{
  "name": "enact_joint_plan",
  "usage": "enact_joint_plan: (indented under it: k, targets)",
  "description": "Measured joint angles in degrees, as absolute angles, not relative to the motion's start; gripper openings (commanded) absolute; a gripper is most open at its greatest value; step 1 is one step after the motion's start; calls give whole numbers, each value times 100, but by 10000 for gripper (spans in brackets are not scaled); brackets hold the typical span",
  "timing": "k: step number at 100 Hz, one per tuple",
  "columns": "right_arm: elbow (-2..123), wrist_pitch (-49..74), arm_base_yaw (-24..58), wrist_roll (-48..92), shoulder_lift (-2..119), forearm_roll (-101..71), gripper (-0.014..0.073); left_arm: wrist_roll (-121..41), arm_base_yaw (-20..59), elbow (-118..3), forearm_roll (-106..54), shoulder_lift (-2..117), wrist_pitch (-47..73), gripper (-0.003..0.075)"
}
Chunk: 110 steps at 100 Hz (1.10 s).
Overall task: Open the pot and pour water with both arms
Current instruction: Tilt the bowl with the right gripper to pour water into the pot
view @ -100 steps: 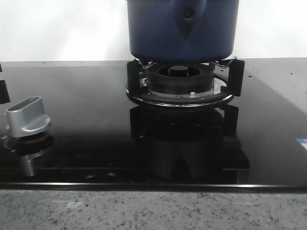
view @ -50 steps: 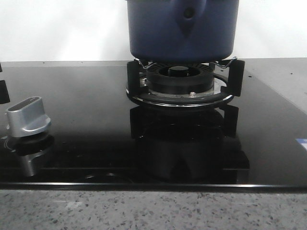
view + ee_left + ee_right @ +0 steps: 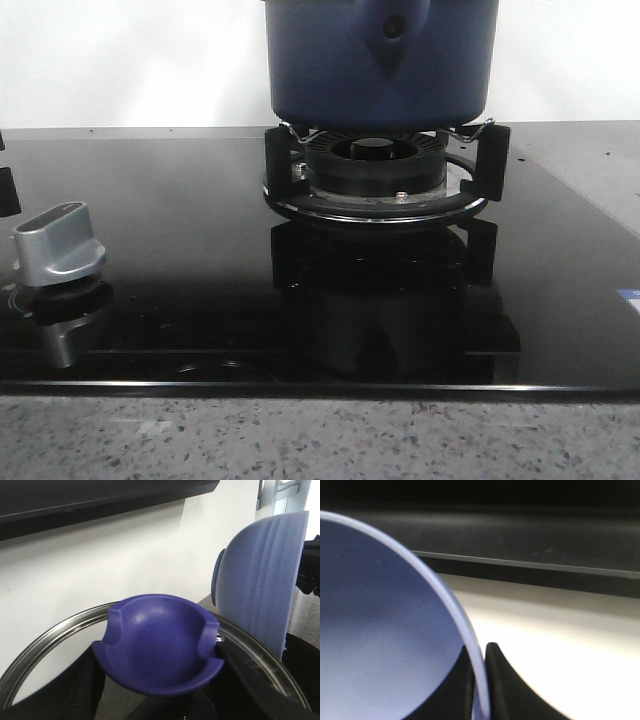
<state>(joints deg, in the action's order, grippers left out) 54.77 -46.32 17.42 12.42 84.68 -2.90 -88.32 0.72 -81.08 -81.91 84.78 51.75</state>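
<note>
Currently I log the pot (image 3: 380,60): dark navy, straight matte sides, a teardrop handle mount with a hole facing the front camera, seated on the black burner grate (image 3: 385,180) of the glossy black hob (image 3: 180,250), its upper part cut off by the frame. Lid (image 3: 65,630): glass with a metal rim and a blue cupped knob (image 3: 160,647), seen close in my left wrist view; dark finger shapes sit on either side of the knob, but I cannot tell whether the left gripper clamps it. Bowl (image 3: 380,630): lighter blue, ribbed outside, tilted on edge beside the lid; my right gripper (image 3: 480,685) has its dark fingers (image 3: 505,680) closed over the bowl's rim, one inside, one outside. Also noted: silver control knob (image 3: 58,245) at the hob's front left; speckled stone counter edge (image 3: 320,440) in front.
</note>
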Motion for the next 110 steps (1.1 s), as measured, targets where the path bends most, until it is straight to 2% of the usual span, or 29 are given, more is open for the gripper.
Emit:
enact_joint_plan:
  k: [110]
  targets:
    - [5464,-5630,1742,1242,8468,-290,-47,-8832,72,-8108,-8191,8478,5175,242]
